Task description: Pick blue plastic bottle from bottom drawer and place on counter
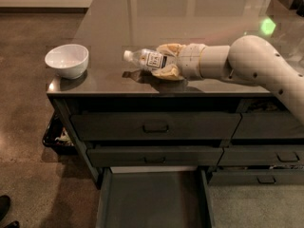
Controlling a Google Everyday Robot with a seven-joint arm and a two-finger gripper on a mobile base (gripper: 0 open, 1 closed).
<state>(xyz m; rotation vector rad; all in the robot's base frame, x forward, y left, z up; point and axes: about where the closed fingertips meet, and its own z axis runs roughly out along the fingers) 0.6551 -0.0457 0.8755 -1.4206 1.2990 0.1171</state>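
Your gripper [167,62] is opening around the small clear-blue plastic bottle [145,59] | bottle out of wide dark bottom drawer [152,201], low on shiny grey counter [142,18] | left: let go

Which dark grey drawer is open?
The lowest wide drawer, pulled out; others shut. The gripper opens around the clear plastic bottle over the glossy counter.

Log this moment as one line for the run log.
hand: over counter front edge, opening around blue plastic bottle | bottle: sideways, cap toward white bowl | bottom drawer: open
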